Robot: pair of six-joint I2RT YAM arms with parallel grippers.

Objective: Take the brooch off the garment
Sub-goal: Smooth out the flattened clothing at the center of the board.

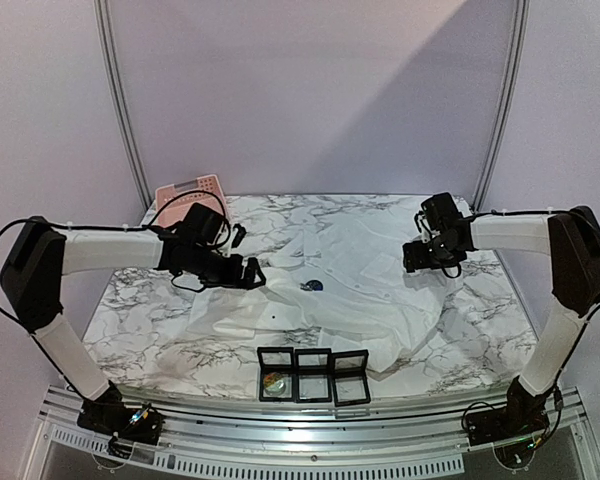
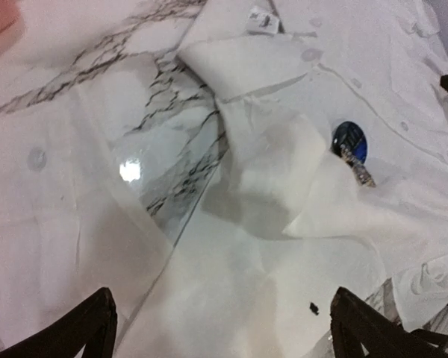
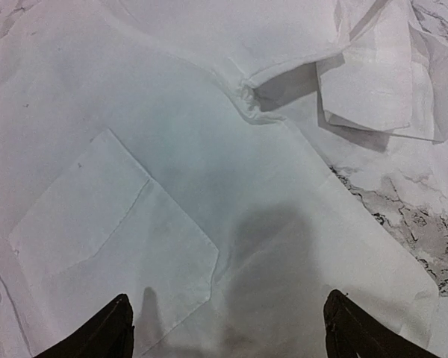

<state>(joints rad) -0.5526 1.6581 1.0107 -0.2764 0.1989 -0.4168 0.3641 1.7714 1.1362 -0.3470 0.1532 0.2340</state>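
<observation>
**Brooch lying uncovered on a shirt**

One round dark blue brooch (image 2: 350,140) lies on the one large white wrinkled shirt (image 1: 380,290) spread over the marble table (image 1: 150,320). The left fingers (image 2: 89,332) and right fingers (image 3: 104,335) are spread apart and empty. There are three black square frames (image 1: 313,373) and one pink basket (image 1: 185,190), partly hidden behind the left arm.

A white marble-patterned surface (image 1: 160,330) with grey veins carries everything. A large white, thin, wrinkled long-sleeved shirt (image 1: 370,290) lies spread flat across its middle and right, one sleeve reaching toward the left side and its lower edge close to the near edge. A pink slatted plastic basket (image 1: 185,192) sits at the far left corner, apart from the shirt. Three black-framed square display boxes (image 1: 314,374) stand side by side in a row at the near edge, just beside the shirt's lower edge.
</observation>
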